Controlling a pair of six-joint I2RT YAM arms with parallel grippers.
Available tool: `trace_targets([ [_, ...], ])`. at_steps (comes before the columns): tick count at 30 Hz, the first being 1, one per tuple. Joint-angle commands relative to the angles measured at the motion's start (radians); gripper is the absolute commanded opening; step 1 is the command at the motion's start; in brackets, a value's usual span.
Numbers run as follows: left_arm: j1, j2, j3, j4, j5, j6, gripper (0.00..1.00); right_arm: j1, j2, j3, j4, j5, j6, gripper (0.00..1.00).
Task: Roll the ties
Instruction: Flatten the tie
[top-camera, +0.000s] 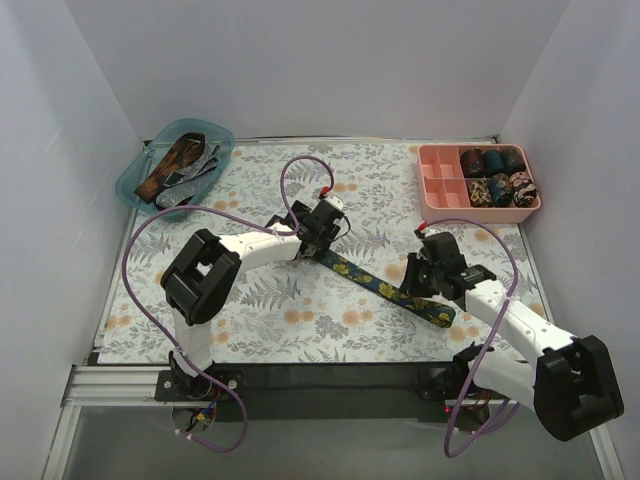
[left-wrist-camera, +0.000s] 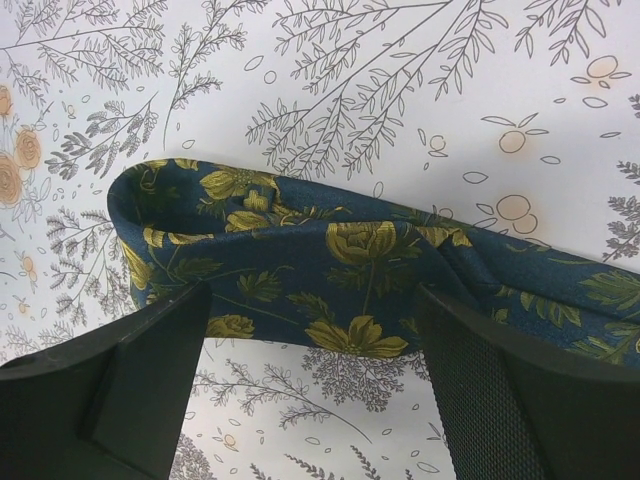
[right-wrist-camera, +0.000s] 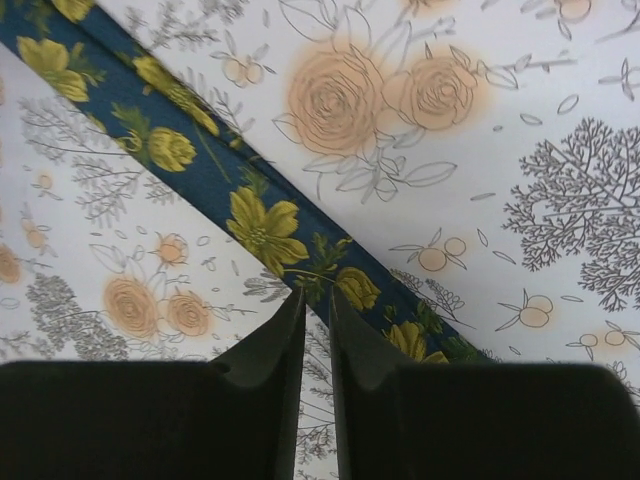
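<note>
We find the job partly done. Several rolled ties (top-camera: 497, 177) sit in the pink tray (top-camera: 428, 158) at the far right, while unrolled ties (top-camera: 180, 165) lie heaped in the blue basket (top-camera: 130, 190) at the far left. One navy flowered tie (top-camera: 375, 283) lies slantwise on the table (top-camera: 280, 335), one end folded over; we judge its roll barely begun. The left claw (left-wrist-camera: 315, 295) stands open astride that fold. The right claw (right-wrist-camera: 317, 300) is nearly closed at the tie's edge; whether it pinches fabric we cannot tell. The table carries a flower print, and plain white walls (top-camera: 300, 60) enclose it.
</note>
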Motion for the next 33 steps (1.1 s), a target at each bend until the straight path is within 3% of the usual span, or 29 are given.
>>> trace_targets([
  [1, 0.008, 0.001, 0.041, 0.017, -0.037, 0.02, 0.75, 0.002, 0.026, -0.063, 0.049, 0.021, 0.023, 0.18],
  [10, 0.097, 0.037, 0.06, 0.035, -0.092, 0.087, 0.75, -0.011, 0.056, -0.154, 0.083, 0.036, 0.028, 0.14],
  [20, 0.375, 0.015, 0.157, 0.059, -0.149, 0.196, 0.75, -0.018, 0.061, -0.151, 0.086, 0.016, 0.011, 0.14],
  [22, 0.389, -0.007, 0.185, 0.054, -0.172, 0.218, 0.75, -0.018, 0.058, -0.148, 0.086, 0.009, 0.006, 0.14],
  [28, 0.337, -0.134, 0.15, -0.001, 0.046, 0.152, 0.81, -0.02, 0.066, -0.136, 0.087, 0.003, -0.004, 0.14],
  [33, 0.145, -0.157, 0.082, 0.0, 0.117, 0.132, 0.83, -0.02, 0.073, -0.128, 0.087, -0.002, -0.012, 0.14],
])
